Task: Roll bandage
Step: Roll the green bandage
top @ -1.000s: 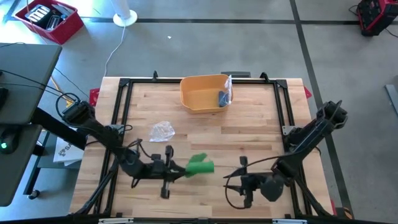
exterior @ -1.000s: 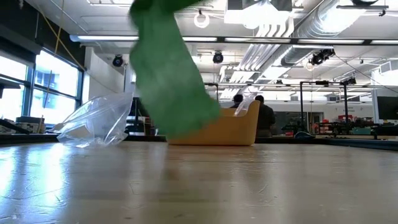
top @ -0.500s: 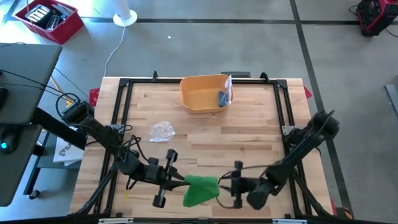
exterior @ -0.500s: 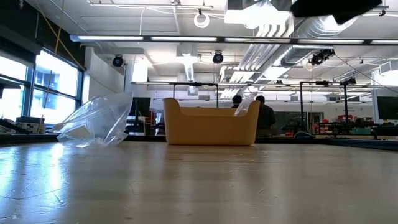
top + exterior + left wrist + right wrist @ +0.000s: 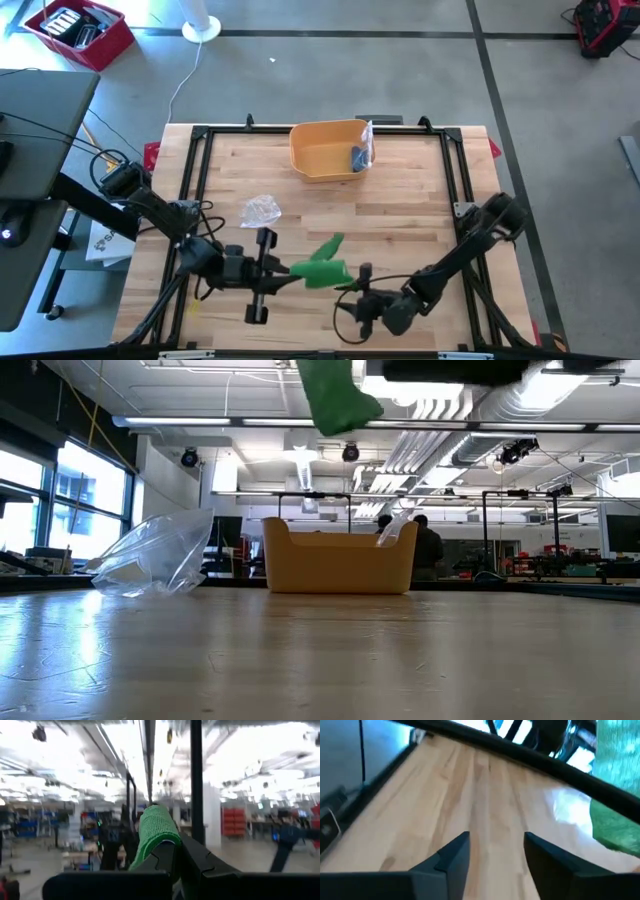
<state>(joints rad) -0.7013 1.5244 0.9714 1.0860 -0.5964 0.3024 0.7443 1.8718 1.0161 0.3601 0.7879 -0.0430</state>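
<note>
Green bandage point(image 5: 322, 266): pinched aloft over the table's point(image 5: 400, 215) near edge by your left gripper point(image 5: 283, 270); right gripper point(image 5: 348, 292) spread, empty beside it; a mistimed grab risks unravelling it.

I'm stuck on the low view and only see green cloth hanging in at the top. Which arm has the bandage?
Observer: The left end effector is shut on the green bandage, near the table's front edge.
Operator: Where's the right one?
Observer: The right end effector is open and empty, just beside the bandage.
Operator: Is the bandage touching the table?
Observer: From the low view, no; it hangs well above the wood.
Operator: What's in the yellow bin?
Observer: The yellow bin holds a small plastic-wrapped item at its right end.
</note>
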